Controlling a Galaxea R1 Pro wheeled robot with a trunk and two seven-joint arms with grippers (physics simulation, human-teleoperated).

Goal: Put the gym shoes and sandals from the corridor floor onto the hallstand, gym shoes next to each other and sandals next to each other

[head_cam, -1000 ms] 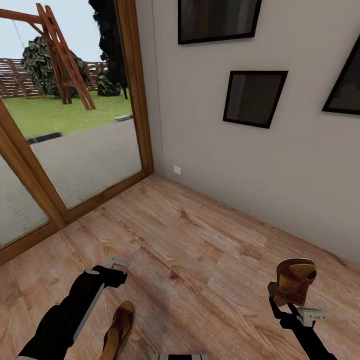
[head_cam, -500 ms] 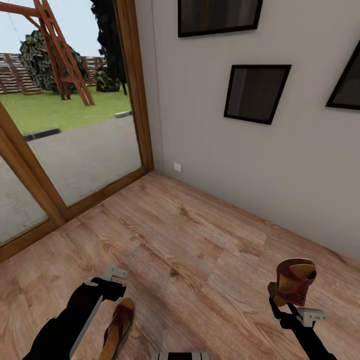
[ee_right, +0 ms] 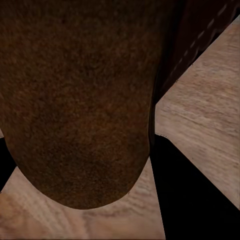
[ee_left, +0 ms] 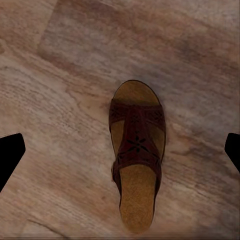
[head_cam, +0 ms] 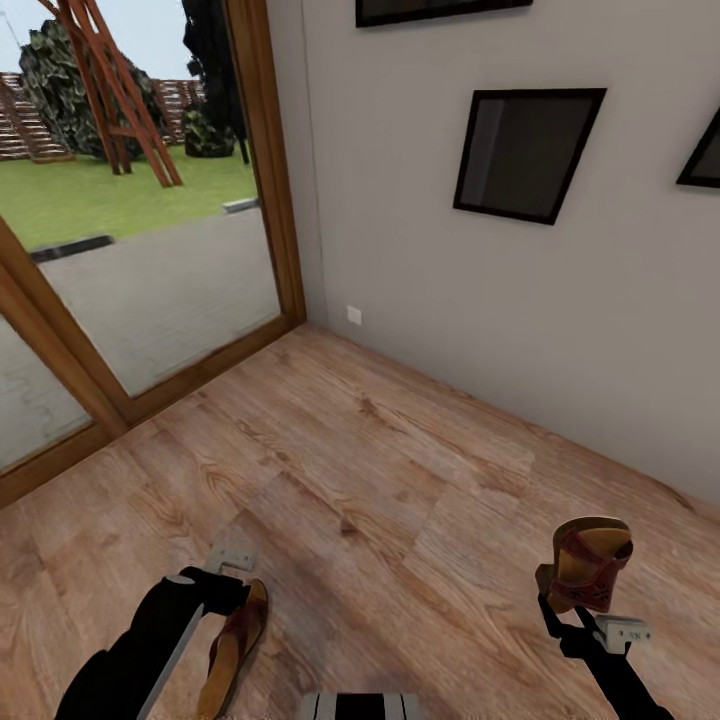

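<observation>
One brown sandal (head_cam: 235,645) lies flat on the corridor floor (head_cam: 400,470) by my base. In the left wrist view this sandal (ee_left: 136,155) sits straight below, toe end away from the camera. My left gripper (head_cam: 226,598) hangs over it, open, with its black fingertips (ee_left: 10,156) far apart on either side and not touching it. My right gripper (head_cam: 578,612) is shut on the other sandal (head_cam: 587,562) and holds it upright above the floor. Its dark sole (ee_right: 75,100) is close against the right wrist camera. The gym shoes and the hallstand are out of view.
A tall glass door with a wooden frame (head_cam: 275,190) stands at the left, with a garden beyond it. The grey wall (head_cam: 420,280) ahead carries dark framed pictures (head_cam: 525,150) and a small socket (head_cam: 354,314). Bare plank floor lies between me and the wall.
The head camera has tilted down, so the wall pictures sit higher in view. My left gripper has drawn back and down over the floor sandal. The right gripper and its sandal have not moved.
</observation>
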